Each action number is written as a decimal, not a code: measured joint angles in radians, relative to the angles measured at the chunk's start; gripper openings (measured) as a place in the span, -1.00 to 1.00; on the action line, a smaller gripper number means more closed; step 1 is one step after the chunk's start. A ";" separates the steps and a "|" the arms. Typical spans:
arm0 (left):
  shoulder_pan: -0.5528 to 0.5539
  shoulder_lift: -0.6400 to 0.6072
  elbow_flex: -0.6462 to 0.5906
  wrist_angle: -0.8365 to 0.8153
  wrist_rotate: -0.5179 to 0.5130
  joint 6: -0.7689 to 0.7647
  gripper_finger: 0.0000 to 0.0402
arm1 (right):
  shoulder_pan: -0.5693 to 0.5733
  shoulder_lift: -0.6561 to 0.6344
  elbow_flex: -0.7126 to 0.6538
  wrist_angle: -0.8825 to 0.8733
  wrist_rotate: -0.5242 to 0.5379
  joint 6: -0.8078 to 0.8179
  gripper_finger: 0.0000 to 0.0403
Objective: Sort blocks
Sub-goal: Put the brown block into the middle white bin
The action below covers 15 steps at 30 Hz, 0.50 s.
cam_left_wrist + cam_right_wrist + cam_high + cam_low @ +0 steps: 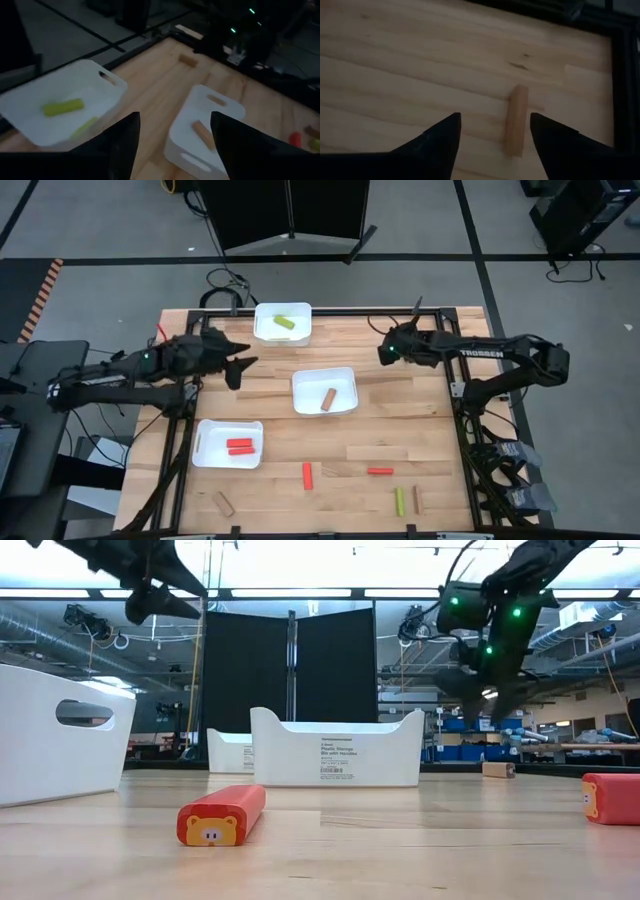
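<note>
Three white trays stand on the wooden table. The far one (pixel 282 322) holds yellow-green blocks (pixel 63 107), the middle one (pixel 324 391) a tan block (pixel 202 133), the near-left one (pixel 228 443) red blocks (pixel 239 445). My left gripper (pixel 243 365) is open and empty, high above the table between the far and middle trays. My right gripper (pixel 495 135) is open above a loose tan block (pixel 516 120) that lies flat near the far right edge. Its fingers stand on either side of the block, clear of it. In the high view my right gripper (pixel 384 350) hides this block.
Loose blocks lie flat on the near part of the table: two red (pixel 307 474) (pixel 379 471), one yellow-green (pixel 398 501), two tan (pixel 417 499) (pixel 222 503). Bare wood lies between the middle tray and the right edge. The black frame rail (pixel 620 85) runs close beside the tan block.
</note>
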 joint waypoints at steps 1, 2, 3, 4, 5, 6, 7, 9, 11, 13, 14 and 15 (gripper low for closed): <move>-0.013 -0.008 -0.026 0.020 0.000 -0.003 0.24 | -0.016 0.000 -0.006 0.010 -0.018 -0.010 0.28; -0.026 -0.014 -0.049 0.041 0.000 -0.005 0.24 | -0.031 0.000 -0.012 0.012 -0.042 -0.020 0.32; -0.038 -0.016 -0.069 0.060 0.001 -0.011 0.24 | -0.047 0.000 -0.019 0.012 -0.062 -0.026 0.36; -0.049 -0.017 -0.085 0.078 0.002 -0.018 0.24 | -0.059 0.000 -0.026 0.012 -0.075 -0.031 0.39; -0.060 -0.017 -0.101 0.097 0.005 -0.021 0.24 | -0.069 0.000 -0.033 0.012 -0.078 -0.036 0.43; -0.069 -0.016 -0.113 0.114 0.007 -0.022 0.24 | -0.078 0.000 -0.041 0.013 -0.078 -0.037 0.46; -0.079 -0.016 -0.123 0.126 0.008 -0.022 0.24 | -0.086 0.000 -0.050 0.012 -0.079 -0.037 0.48; -0.096 -0.015 -0.144 0.168 0.009 -0.023 0.24 | -0.102 0.000 -0.072 0.029 -0.080 -0.041 0.51; -0.110 -0.015 -0.162 0.204 0.009 -0.022 0.24 | -0.117 0.000 -0.104 0.078 -0.087 -0.051 0.52; -0.118 -0.015 -0.169 0.226 0.009 -0.019 0.24 | -0.130 0.000 -0.138 0.127 -0.107 -0.061 0.50; -0.122 -0.015 -0.171 0.234 0.009 -0.018 0.24 | -0.134 0.000 -0.158 0.157 -0.111 -0.064 0.49; -0.125 -0.016 -0.172 0.240 0.009 -0.018 0.24 | -0.136 0.000 -0.177 0.186 -0.111 -0.065 0.47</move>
